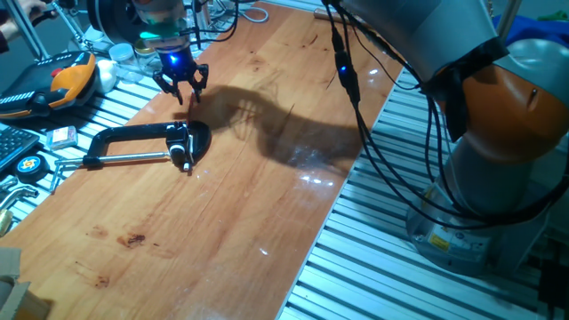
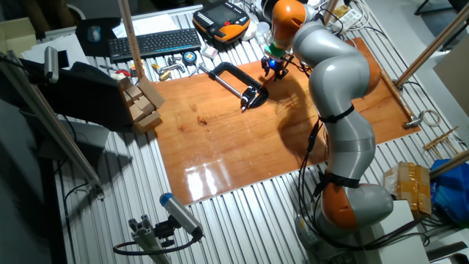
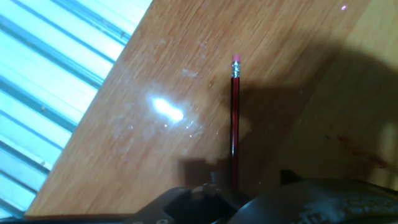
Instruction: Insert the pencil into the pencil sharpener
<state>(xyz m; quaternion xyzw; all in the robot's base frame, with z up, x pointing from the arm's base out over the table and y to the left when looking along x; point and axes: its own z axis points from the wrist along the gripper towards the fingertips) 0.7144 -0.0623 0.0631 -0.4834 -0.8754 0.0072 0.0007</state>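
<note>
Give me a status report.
Pincer above wooden board, state unclear. Thin red pencil below it. Sharpener not identifiable. Large black C-shaped clamp nearby.

The pencil's (image 3: 234,124) lower end is hidden behind the claw's (image 3: 249,202) dark, blurred body.

In the hand view I saw the pencil (image 3: 234,130) as a thin, straight, dark red shaft running almost vertically up the frame. A pink eraser in a short metal ferrule capped its far end. Its near end was hidden at the bottom of the frame, and I could not tell whether it lay on the tabletop (image 3: 155,155) or stood off it. My shadow fell on the wood just to its right. From one fixed view, the pencil sharpener (image 1: 181,149) looked like a small black block with a pale part, sitting at the clamp's (image 1: 124,135) screw end on the tabletop.
</note>
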